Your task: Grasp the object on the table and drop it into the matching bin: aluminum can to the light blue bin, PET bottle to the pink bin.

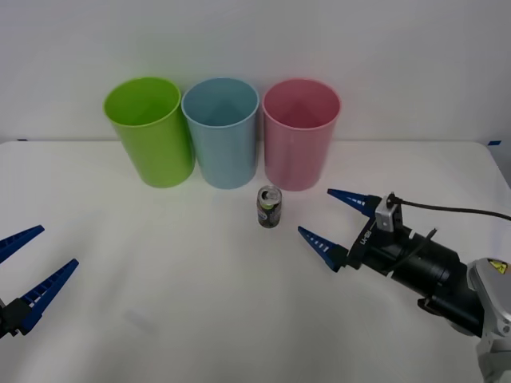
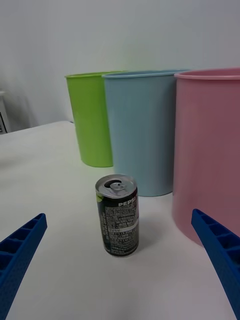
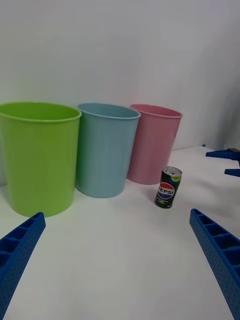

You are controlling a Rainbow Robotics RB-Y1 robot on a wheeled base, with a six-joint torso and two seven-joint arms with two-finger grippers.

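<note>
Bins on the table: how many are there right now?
3, in a row at the table's far side: the lime green bin on the robot's left, the light blue bin in the middle, the pink bin on the right. None looks hidden.

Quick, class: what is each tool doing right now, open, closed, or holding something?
Left tool: open, empty, raised at the table's left edge.
Right tool: open, empty, aimed at the aluminum can, not touching it.

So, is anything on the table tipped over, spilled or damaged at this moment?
Nothing stands out. The aluminum can stands upright and undented on the table, in front of the upright light blue bin, pink bin and lime green bin. No spill is visible.
</note>
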